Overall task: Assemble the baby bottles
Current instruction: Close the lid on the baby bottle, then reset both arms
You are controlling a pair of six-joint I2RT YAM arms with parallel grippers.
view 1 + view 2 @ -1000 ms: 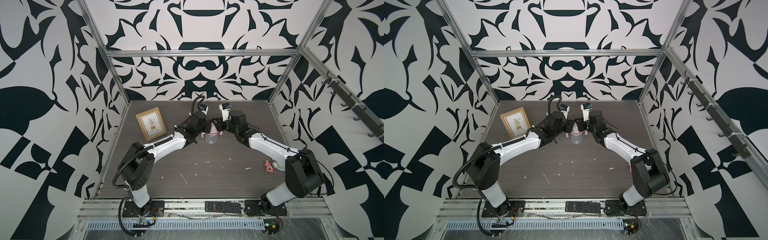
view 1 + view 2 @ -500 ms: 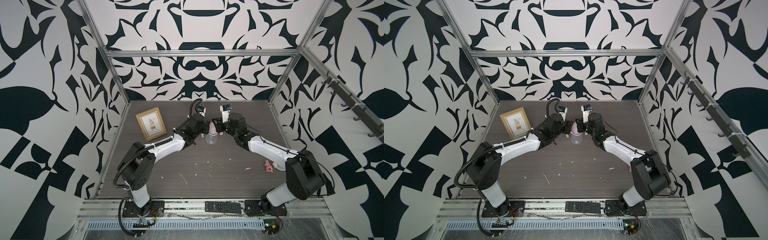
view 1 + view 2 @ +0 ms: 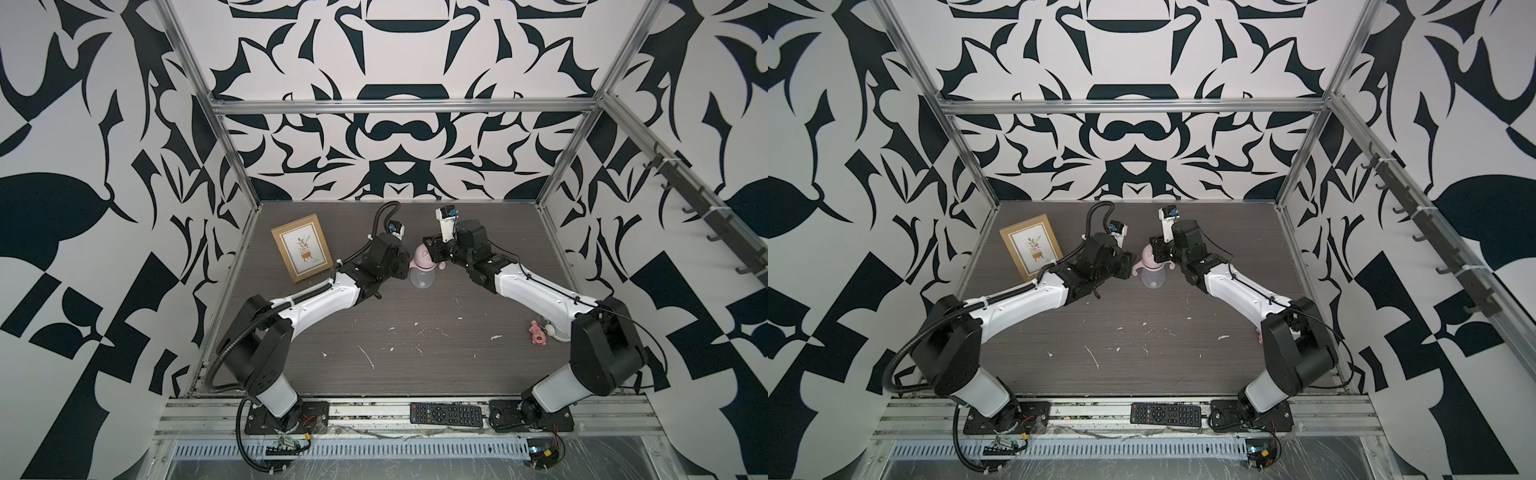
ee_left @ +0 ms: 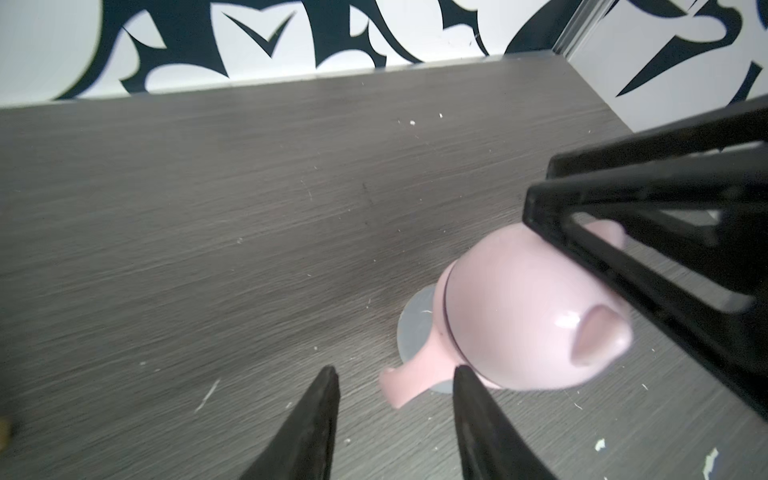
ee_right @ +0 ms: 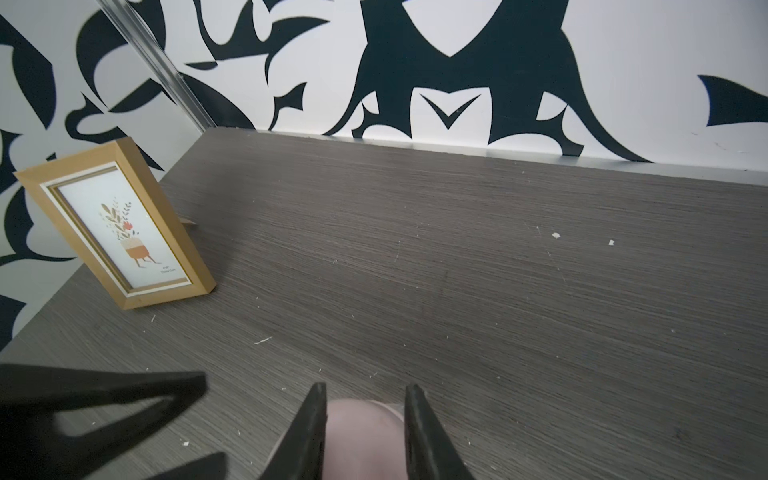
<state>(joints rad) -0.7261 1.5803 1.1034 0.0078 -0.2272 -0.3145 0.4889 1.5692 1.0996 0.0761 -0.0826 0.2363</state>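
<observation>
The baby bottle stands upright at the back middle of the table. Both top views show its translucent body, pale pink handles and pink eared dome cap. My right gripper comes from the right. Its fingers lie against both sides of the cap, with no gap showing. My left gripper is open just left of the bottle. One pink handle sits just beyond its tips, untouched. The cap hides the collar and nipple.
A gold picture frame leans at the back left. A small pink toy figure lies by the right arm's base. A black remote rests on the front rail. White flecks dot the grey table.
My left gripper has drawn back to the left and my right has hardly moved around the bottle, which stands where it was.
</observation>
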